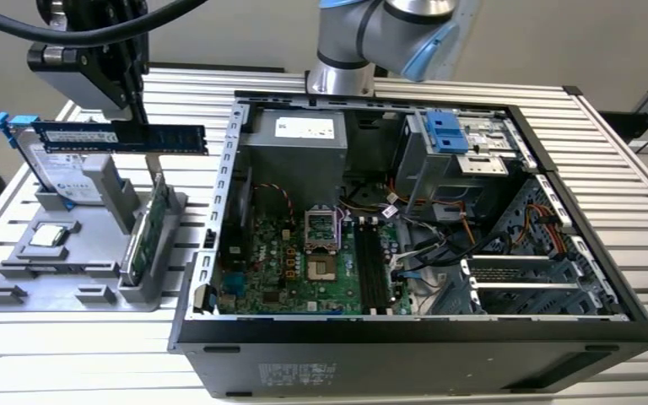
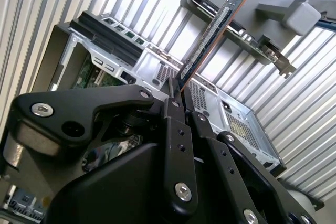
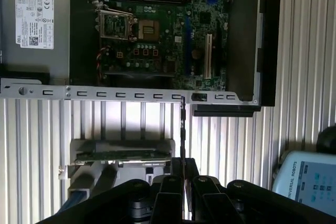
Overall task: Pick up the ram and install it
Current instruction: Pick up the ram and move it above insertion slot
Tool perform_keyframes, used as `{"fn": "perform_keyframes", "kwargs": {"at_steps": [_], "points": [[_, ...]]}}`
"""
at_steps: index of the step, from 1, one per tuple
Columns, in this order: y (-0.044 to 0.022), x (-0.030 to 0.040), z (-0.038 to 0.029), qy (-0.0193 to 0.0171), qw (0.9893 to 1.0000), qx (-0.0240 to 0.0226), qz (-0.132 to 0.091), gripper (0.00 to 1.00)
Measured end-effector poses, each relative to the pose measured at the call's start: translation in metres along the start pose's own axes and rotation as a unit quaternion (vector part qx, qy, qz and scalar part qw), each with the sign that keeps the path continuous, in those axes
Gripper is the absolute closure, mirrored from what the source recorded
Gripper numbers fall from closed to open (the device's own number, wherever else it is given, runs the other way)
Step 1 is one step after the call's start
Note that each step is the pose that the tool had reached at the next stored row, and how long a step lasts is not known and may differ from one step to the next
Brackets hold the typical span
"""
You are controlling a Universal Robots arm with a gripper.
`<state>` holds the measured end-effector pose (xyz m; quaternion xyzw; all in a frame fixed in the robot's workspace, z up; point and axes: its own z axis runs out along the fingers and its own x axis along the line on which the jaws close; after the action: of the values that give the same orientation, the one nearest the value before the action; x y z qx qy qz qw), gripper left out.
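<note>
holder (image 1: 71, 291): grey fixture on the slatted bench (image 1: 639, 211), at 9 o'clock of the case (image 1: 414, 354) in the exterior view.
chip (image 1: 51, 236): small silver square, lies flat on the holder's low step.
hard drive (image 1: 63, 173): silver w/ blue rails, stood on edge in the holder, at 12 o'clock of the chip.
end effector (image 1: 138, 118): black, hangs above the holder at 10 o'clock of the case; clenched on the ram, gripping its upper long edge.
ram (image 1: 118, 137): held in the air, long side level, flat face w/ pale label toward the exterior view. It overlaps the hard drive's upper end there; gap btwn them can't be told. In the second wrist view the ram (image 2: 212, 38) runs out from btwn the fingers (image 2: 177, 145). In the first wrist view the ram (image 3: 182, 129) shows edge-on, a thin dark line.
green card (image 1: 149, 224): on edge in the holder, at 6 o'clock of the ram, apart from it.
case: black tower on its side, open side up.
motherboard (image 1: 290, 270): green, on the case floor, toward the exterior view's left.
socket (image 1: 324, 268): square, mid-board.
ram slots (image 1: 371, 270): long, black, just at 3 o'clock of the socket; well apart from the ram.
power supply (image 1: 301, 139): grey box, at 12 o'clock of the socket.
arm (image 1: 358, 42): silver w/ blue cap, at 12 o'clock of the case.
</note>
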<state>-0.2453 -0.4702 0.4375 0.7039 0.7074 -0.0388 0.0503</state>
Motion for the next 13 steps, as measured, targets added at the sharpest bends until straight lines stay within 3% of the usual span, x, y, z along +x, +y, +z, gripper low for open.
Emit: {"fn": "perform_keyframes", "kwargs": {"at_steps": [13], "points": [[0.0099,0.0021,-0.0001,-0.0032,1.0,0.0,0.0,1.0]]}}
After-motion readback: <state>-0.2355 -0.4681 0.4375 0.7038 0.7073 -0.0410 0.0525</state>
